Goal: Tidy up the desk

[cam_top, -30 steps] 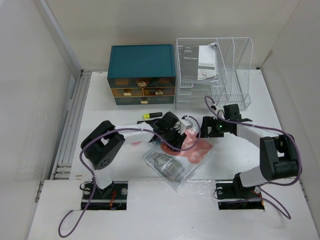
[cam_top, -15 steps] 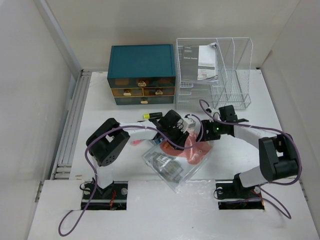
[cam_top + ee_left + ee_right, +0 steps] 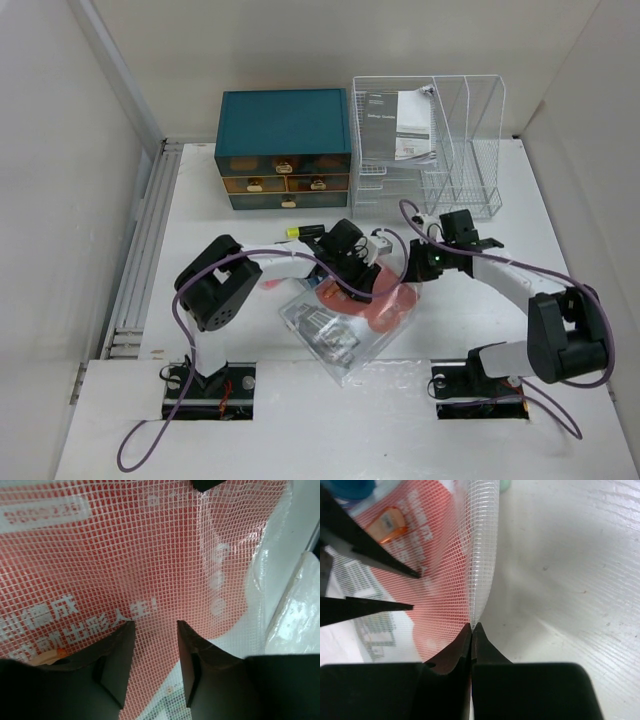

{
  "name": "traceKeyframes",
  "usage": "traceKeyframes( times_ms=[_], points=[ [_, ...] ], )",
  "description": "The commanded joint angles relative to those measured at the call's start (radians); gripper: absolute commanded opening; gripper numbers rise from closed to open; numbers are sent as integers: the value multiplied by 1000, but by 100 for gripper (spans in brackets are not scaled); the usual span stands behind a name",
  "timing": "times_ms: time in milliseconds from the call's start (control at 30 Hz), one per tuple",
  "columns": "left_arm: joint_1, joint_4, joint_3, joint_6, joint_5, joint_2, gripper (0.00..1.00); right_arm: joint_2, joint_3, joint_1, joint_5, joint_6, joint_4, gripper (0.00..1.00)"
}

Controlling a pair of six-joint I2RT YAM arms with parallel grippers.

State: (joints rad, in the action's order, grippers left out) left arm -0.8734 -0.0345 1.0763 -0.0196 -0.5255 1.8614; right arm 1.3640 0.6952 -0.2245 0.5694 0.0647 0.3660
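Right, both arms meet at the pouch (image 3: 365, 305) mid-table, a mesh sleeve, red on one half and clear on the other; its long axis runs diagonally, near-left to far-right, in the top view. The right hand (image 3: 471, 627) is pressed together on the pouch's right edge, pinching the mesh at the fold; the left hand (image 3: 155, 630) sits at the far edge, fingers spread, red mesh showing in the gap between them. So the pouch lies right under both hands, neither nearer; my read is that the next move turns on that pinched edge, lifting or parting it while the left works at the mouth. Writing now: white Chinese characters across the red mesh, a line that seems to end in "人生!"; a white label with a number, too blurred to trust. Inside, an orange clip (image 3: 387, 525) and some papers.
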Motion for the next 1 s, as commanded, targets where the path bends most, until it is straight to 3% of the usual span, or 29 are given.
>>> traceKeyframes(
  times_ms=[0,133,533,967],
  points=[
    [-16,-84,-33,17,51,39,39,-75,75,14,77,-8,24,0],
    [-16,-84,-33,17,61,-8,51,-163,130,77,57,-60,89,0],
    [-16,-84,-35,17,90,-88,65,-367,348,86,-26,-124,223,0],
    [13,-38,-55,-13,124,-151,68,-516,490,86,-59,-134,241,0]
  ],
)
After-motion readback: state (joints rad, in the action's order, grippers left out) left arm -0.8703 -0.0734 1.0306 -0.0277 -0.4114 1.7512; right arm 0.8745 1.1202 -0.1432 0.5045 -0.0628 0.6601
